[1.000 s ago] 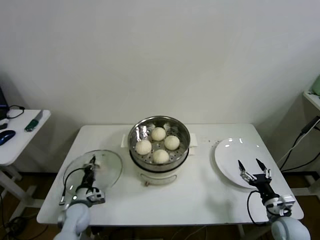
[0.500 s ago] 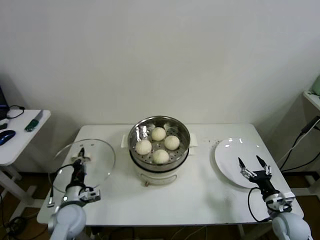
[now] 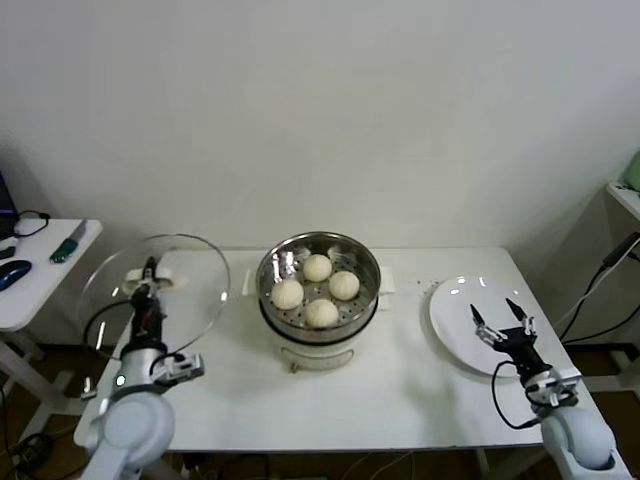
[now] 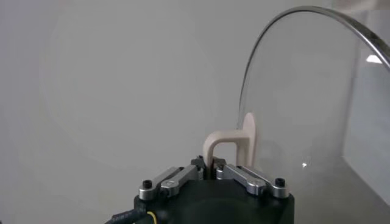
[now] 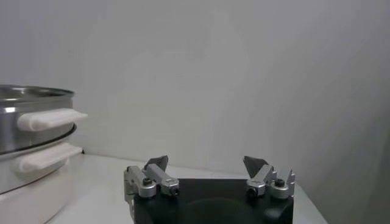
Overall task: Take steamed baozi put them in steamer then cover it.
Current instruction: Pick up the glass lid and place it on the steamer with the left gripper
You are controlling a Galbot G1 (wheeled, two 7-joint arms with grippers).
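**Above the table's left side: cover held, ready for the steamer**

Over the table (image 3: 400,390), the cover (image 3: 190,290) is clamped by its handle in the left gripper (image 3: 148,275) — tilted, beside the steamer (image 3: 318,262), where four steamed baozi (image 3: 317,288) sit. It should be levelled and centred before lowering. Open room lies between; the right gripper (image 3: 498,317), spread wide, waits over the plate (image 3: 455,300).

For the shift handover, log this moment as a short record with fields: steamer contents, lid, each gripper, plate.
steamer contents: four steamed baozi sit in the uncovered steamer at mid-table
lid: cover lifted off the table, tilted up on edge at the table's left end, beside the steamer
left gripper: left gripper shut on the cover's cream handle
right gripper: right gripper open, holding nothing, over the white plate
plate: white plate at the right end, no baozi on it
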